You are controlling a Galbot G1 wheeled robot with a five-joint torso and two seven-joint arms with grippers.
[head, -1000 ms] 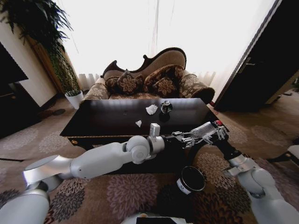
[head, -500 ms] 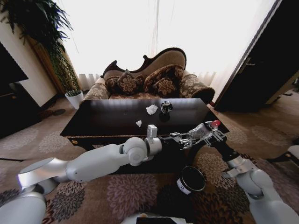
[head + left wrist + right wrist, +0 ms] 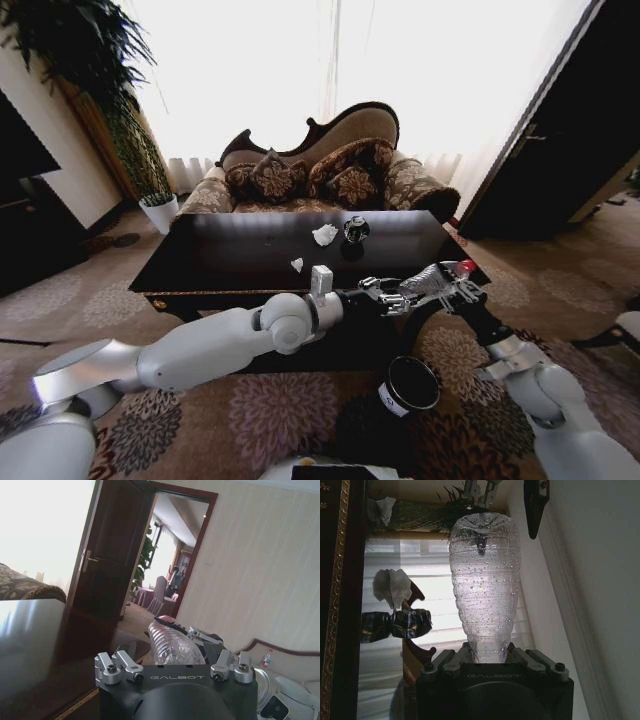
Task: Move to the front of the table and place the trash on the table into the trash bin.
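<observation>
The glossy black table (image 3: 220, 255) stands in front of me. Trash lies on it: a white paper wad (image 3: 325, 235), a small dark crushed can and a smaller white wad (image 3: 296, 264). My right gripper (image 3: 450, 287) hovers off the table's near right corner, shut on a clear crumpled plastic bottle (image 3: 428, 280) with a red cap. In the right wrist view the bottle (image 3: 485, 580) sticks out from between the fingers. My left gripper (image 3: 385, 297) reaches across and is open, just short of the bottle's (image 3: 172, 647) far end. The black trash bin (image 3: 410, 385) stands on the carpet below both grippers.
A patterned sofa (image 3: 320, 165) with cushions sits behind the table under a bright window. A potted plant (image 3: 158, 210) stands at the back left, and a dark door (image 3: 560, 140) at the right. Patterned carpet (image 3: 560, 290) lies open to the right of the table.
My left gripper has opened wider and shifted only slightly, still close to the bottle. The right gripper and the bottle have barely moved.
</observation>
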